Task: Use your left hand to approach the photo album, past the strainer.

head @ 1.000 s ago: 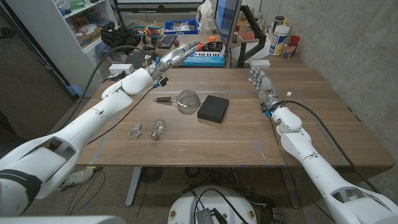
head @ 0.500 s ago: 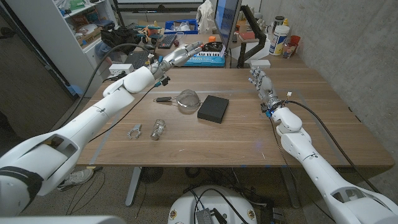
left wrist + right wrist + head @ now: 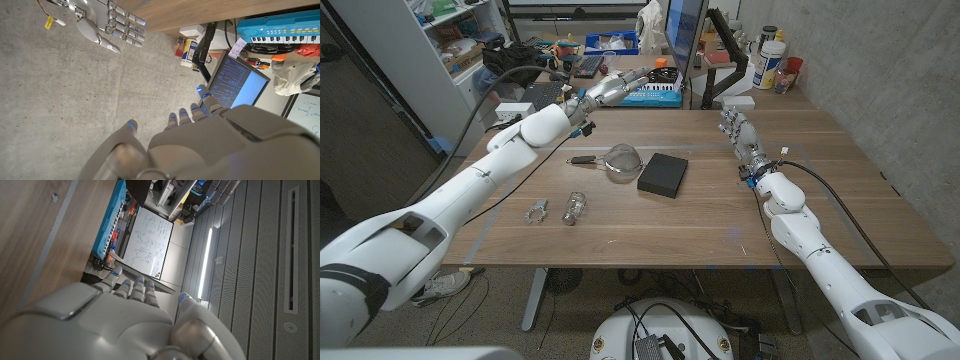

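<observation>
One black photo album (image 3: pixel 662 174), likely stiff, fairly heavy and best taken by its edges, lies on the wooden table (image 3: pixel 650 225) right of the strainer (image 3: pixel 618 158), below and right of the empty, spread left robot hand (image 3: pixel 612 88), amid a cluttered workshop.

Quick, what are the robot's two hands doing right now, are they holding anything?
Left hand: open, fingers stretched out, holding nothing, raised above the table's far edge.
Right hand: open, fingers apart, holding nothing.
</observation>
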{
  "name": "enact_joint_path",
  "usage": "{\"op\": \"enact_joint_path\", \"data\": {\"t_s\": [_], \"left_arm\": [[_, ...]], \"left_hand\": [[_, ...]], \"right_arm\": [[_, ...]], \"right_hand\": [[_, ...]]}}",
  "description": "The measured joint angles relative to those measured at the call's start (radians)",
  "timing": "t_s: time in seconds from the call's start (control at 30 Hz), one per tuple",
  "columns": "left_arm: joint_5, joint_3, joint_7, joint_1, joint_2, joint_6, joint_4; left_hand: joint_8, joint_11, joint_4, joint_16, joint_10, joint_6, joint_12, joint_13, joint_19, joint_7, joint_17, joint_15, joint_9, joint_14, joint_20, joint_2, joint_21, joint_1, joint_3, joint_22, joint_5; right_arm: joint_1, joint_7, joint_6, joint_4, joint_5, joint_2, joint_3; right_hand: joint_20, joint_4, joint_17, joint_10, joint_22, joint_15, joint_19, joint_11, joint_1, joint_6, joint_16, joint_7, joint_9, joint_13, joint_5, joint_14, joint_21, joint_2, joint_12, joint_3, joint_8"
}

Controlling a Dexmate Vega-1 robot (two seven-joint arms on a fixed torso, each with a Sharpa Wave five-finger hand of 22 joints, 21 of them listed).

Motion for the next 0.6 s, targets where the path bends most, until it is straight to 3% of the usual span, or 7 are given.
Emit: {"op": "enact_joint_path", "data": {"t_s": [0.5,0.6], "left_arm": [[0.054,0.019,-0.013,-0.021,0.004,-0.011,-0.009],[0.070,0.025,-0.016,-0.025,0.008,-0.011,-0.018]], "left_hand": [[0.000,0.000,0.000,0.000,0.000,-0.005,0.000,0.000,0.000,-0.006,0.000,0.000,0.000,0.000,0.000,0.000,-0.007,0.000,0.000,0.000,0.000],[0.000,0.000,0.000,0.000,0.000,0.000,0.000,0.000,-0.005,-0.011,0.000,0.000,0.000,0.000,0.017,0.000,-0.007,0.000,0.000,0.000,0.000]], "right_arm": [[0.006,0.000,0.014,0.000,0.003,0.001,-0.007],[0.006,0.001,0.019,-0.001,0.004,0.001,-0.008]], "right_hand": [[0.000,0.000,0.000,0.000,0.000,0.000,0.000,0.000,0.000,0.000,0.000,0.000,0.000,0.000,0.000,0.000,-0.004,0.000,0.000,0.000,0.000],[0.000,0.000,0.000,0.000,0.000,0.000,0.000,0.000,0.000,0.000,0.000,0.000,0.000,0.000,0.000,0.000,-0.008,0.000,0.000,0.000,0.000]]}}
